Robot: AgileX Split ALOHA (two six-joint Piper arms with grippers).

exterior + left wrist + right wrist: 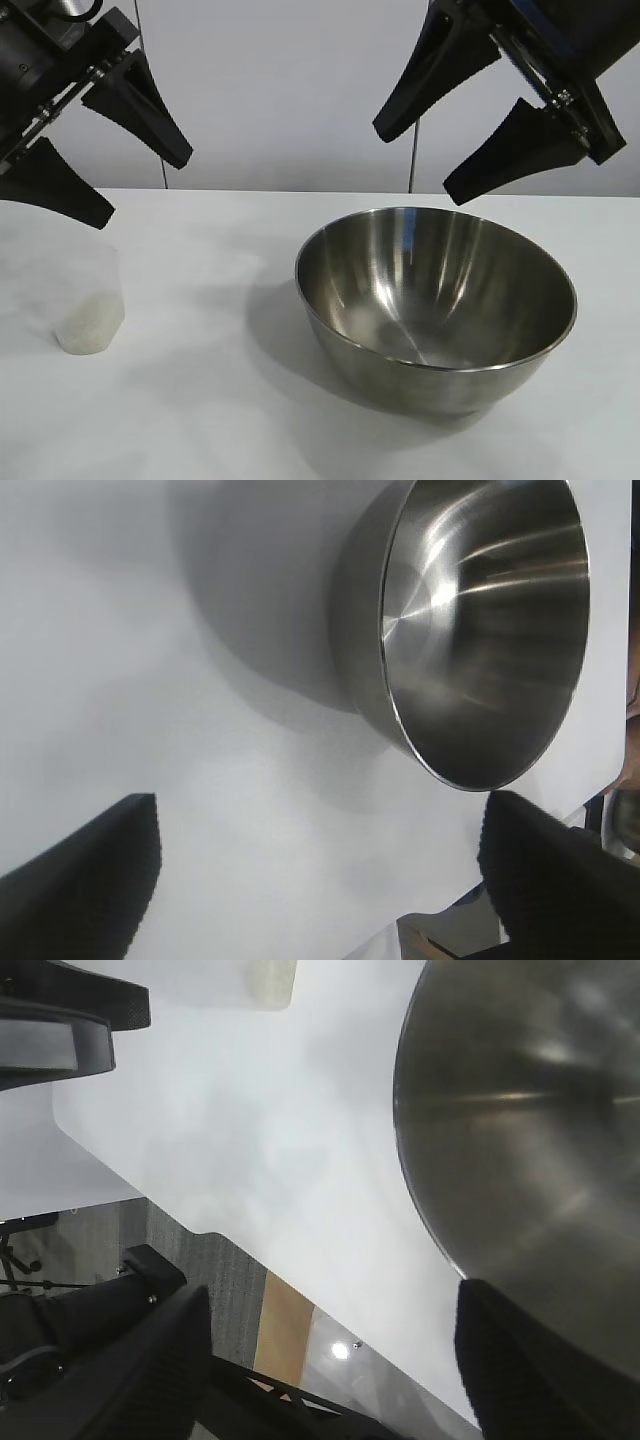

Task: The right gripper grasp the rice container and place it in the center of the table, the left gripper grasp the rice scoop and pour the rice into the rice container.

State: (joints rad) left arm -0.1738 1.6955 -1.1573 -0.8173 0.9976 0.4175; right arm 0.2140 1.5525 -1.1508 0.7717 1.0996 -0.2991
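Observation:
The rice container [470,275], a big shiny steel bowl, stands empty on the white table [200,400], right of the middle. The rice scoop [90,295], a small clear cup, stands at the left with rice [92,325] in its bottom. My left gripper [145,190] hangs open above and just behind the scoop, touching nothing. Above the bowl's back rim my right gripper [415,167] is open and empty. The left wrist view shows the bowl [480,630] beyond the open left gripper [320,810]. In the right wrist view the bowl [530,1140] lies beside the open right gripper [335,1300], with the scoop [270,982] far off.
The table's edge [300,1280] runs close under the right gripper, with floor and black frame parts beyond it. The left gripper [70,1020] shows in the right wrist view's corner. White table surface lies between scoop and bowl.

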